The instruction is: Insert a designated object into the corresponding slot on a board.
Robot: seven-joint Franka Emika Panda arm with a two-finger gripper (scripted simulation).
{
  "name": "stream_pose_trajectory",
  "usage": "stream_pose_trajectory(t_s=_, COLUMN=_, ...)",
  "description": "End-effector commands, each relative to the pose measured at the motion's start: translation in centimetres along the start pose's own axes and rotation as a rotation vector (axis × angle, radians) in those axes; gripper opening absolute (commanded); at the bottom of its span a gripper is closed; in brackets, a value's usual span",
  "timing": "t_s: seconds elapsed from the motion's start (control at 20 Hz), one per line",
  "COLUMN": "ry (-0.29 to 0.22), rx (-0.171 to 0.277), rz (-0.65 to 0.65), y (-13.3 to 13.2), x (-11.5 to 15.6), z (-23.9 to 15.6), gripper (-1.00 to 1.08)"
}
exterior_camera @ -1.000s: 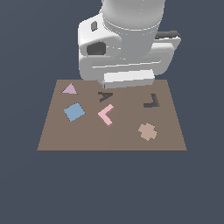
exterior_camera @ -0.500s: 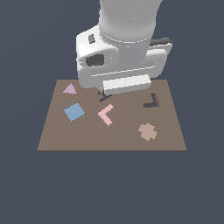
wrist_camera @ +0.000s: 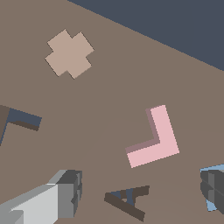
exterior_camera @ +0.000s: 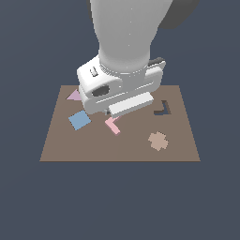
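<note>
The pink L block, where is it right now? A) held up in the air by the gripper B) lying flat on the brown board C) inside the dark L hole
B: the pink L block lies flat on the brown board, with the fingers apart and not touching it.
</note>
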State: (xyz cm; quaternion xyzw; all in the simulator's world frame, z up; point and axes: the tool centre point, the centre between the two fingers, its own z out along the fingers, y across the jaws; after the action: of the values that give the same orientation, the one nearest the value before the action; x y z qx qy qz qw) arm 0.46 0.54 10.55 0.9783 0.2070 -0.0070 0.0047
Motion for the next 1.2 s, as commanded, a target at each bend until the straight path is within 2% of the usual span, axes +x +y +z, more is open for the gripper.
stream_pose_trajectory(t_s=0.0, ry=0.004, rx=0.001, rz=-0.066, y=0.5, x=0.2, z=1.2, gripper=1.0)
stream_pose_trajectory(t_s=0.55, ry=0.015, rx=0.004, rz=-0.264, y=2.0, x=1.4, z=4.8, gripper=1.0)
stream_pose_trajectory(t_s=1.15, ry=0.016, rx=0.004, rz=-0.303, y=2.3, x=1.7, z=5.9, gripper=1.0)
